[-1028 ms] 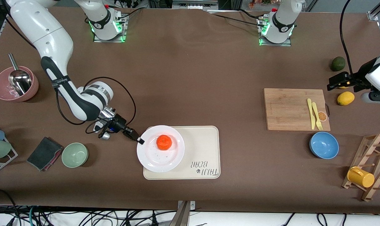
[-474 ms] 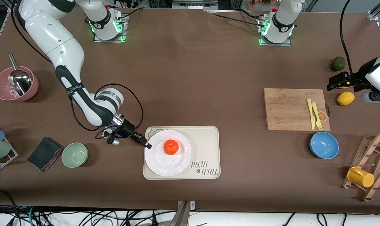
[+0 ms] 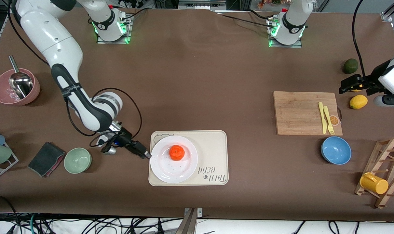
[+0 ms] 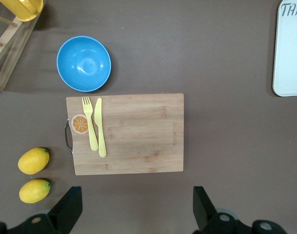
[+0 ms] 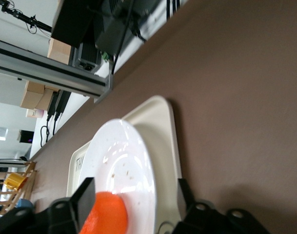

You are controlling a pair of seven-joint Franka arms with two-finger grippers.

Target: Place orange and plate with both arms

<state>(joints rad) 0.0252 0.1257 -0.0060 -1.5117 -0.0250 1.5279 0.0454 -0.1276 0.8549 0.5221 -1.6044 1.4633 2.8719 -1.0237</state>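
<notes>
With its fingers spread, the right tool [image 3: 147, 155] straddles the plate [image 3: 166, 169] rim; dragging it away could roll the orange [image 3: 176, 152] off.

- A cream bear-print tray [image 3: 213, 152] lies on the brown surface [image 3: 197, 81].
- A bamboo cutting board [image 3: 297, 112] carries a yellow knife [image 3: 320, 115] and fork [image 3: 328, 120].
- A blue bowl [image 3: 336, 150] sits nearer the camera than the board.
- A green bowl [image 3: 77, 160] sits beside a dark folded cloth [image 3: 46, 158].
- A pink bowl [image 3: 5, 94] holds a metal scoop [image 3: 20, 83].
</notes>
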